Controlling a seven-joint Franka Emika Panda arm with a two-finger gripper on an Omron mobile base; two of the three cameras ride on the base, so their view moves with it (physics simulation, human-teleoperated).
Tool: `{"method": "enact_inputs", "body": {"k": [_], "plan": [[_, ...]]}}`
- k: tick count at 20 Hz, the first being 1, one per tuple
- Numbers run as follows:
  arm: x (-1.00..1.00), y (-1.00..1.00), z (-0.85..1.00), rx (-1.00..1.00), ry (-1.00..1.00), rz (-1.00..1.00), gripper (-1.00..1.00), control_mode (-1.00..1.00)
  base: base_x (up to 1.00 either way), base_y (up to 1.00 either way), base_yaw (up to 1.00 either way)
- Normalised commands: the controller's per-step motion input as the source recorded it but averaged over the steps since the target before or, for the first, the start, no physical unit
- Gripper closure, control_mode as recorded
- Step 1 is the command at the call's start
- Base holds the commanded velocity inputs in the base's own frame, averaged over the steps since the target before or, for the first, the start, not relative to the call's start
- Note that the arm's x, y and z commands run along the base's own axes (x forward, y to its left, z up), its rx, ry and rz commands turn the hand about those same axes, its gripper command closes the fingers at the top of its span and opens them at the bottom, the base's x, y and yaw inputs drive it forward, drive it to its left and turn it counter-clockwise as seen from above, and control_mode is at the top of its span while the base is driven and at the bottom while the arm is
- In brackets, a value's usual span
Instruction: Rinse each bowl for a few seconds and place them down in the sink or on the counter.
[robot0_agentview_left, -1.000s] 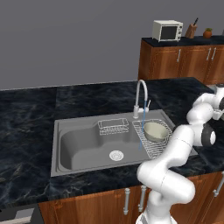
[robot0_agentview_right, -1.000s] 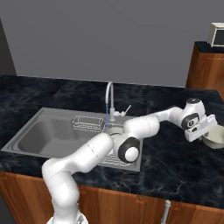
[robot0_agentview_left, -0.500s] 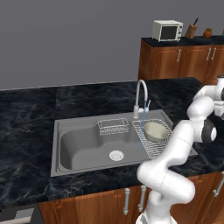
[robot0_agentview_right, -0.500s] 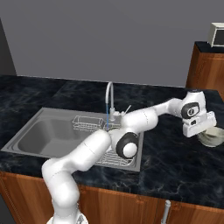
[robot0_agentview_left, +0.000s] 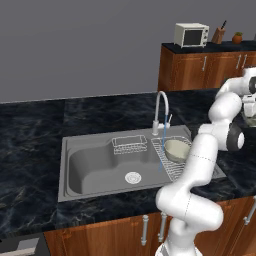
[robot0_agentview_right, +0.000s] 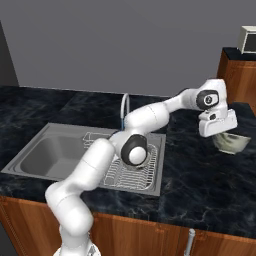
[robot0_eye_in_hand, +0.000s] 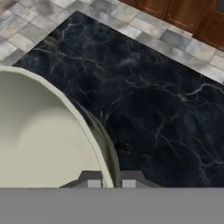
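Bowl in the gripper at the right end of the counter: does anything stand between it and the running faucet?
Nothing visible does. The gripper is shut on the bowl; bare counter lies between it and the faucet. The second bowl sits beside the stream.

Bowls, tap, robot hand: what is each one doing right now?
Bowl above the counter: upright, rim pinched by the gripper.
Bowl in the sink: upright on the wire rack.
Faucet: running, a thin stream falling.
Gripper: shut on the bowl's rim.
Sink: basin holds no bowl.
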Motion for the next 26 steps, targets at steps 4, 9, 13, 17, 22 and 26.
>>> {"method": "enact_inputs", "body": {"k": [4,9,13,17,22,26], "plan": [[-0.32,0.77,0.31,0.0,0.04,0.19,1.0,-1.0,0.0,0.0,0.0],[-0.29,0.73,0.21,0.0,-0.14,0.17,1.0,-1.0,0.0,0.0,0.0],[-0.21,0.59,0.07,-0.03,-0.31,0.17,1.0,-1.0,0.0,0.0,0.0],[-0.17,0.57,0.0,-0.01,-0.33,0.18,1.0,-1.0,0.0,0.0,0.0],[-0.18,0.55,-0.06,0.0,-0.38,0.17,1.0,-1.0,0.0,0.0,0.0],[-0.14,0.43,-0.04,-0.06,-0.43,0.17,1.0,-1.0,0.0,0.0,0.0]]}}
